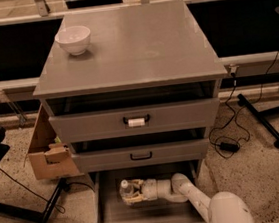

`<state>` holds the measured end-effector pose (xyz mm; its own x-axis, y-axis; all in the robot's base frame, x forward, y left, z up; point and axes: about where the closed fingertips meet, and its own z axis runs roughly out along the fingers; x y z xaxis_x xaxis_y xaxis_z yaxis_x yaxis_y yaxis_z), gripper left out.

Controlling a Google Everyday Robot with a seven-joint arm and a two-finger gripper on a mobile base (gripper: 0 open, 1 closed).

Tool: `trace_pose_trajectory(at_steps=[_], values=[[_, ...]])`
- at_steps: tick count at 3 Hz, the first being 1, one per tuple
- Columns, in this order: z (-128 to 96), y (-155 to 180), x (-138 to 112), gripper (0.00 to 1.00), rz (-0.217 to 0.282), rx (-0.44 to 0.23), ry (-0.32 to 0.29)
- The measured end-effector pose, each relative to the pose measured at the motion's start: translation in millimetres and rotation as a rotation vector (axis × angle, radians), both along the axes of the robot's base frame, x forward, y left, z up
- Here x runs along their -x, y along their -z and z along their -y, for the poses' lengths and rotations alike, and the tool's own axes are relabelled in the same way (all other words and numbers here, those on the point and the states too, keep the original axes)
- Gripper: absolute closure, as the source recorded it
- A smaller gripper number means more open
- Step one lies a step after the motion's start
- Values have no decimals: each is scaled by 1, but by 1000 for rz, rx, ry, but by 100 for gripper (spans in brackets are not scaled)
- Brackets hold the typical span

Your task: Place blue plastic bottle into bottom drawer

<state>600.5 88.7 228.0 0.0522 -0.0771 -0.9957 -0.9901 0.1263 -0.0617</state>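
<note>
The bottom drawer (112,222) is pulled open at the foot of the grey cabinet. The blue plastic bottle (127,190), clear with a white cap, stands upright inside it at the back left. My gripper (131,194) reaches into the drawer from the right on a white arm (189,196), and its fingers sit around the bottle's lower body. The bottle's base is hidden behind the fingers.
A white bowl (73,39) sits on the cabinet top (137,43) at the back left. Two upper drawers with black handles (136,120) stand partly open. A cardboard box (48,154) leans at the cabinet's left. Cables and a stand leg (260,120) lie on the floor at the right.
</note>
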Motion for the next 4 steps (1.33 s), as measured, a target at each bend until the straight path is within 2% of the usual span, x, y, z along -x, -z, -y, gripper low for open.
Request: trace_pose_trajectory(at_steps=[1,2,4], values=[[-13,20,9,97,1,-34,-3],[-22,30,16,74,0,-57,-2],[-22,31,16,28,0,-57,-2]])
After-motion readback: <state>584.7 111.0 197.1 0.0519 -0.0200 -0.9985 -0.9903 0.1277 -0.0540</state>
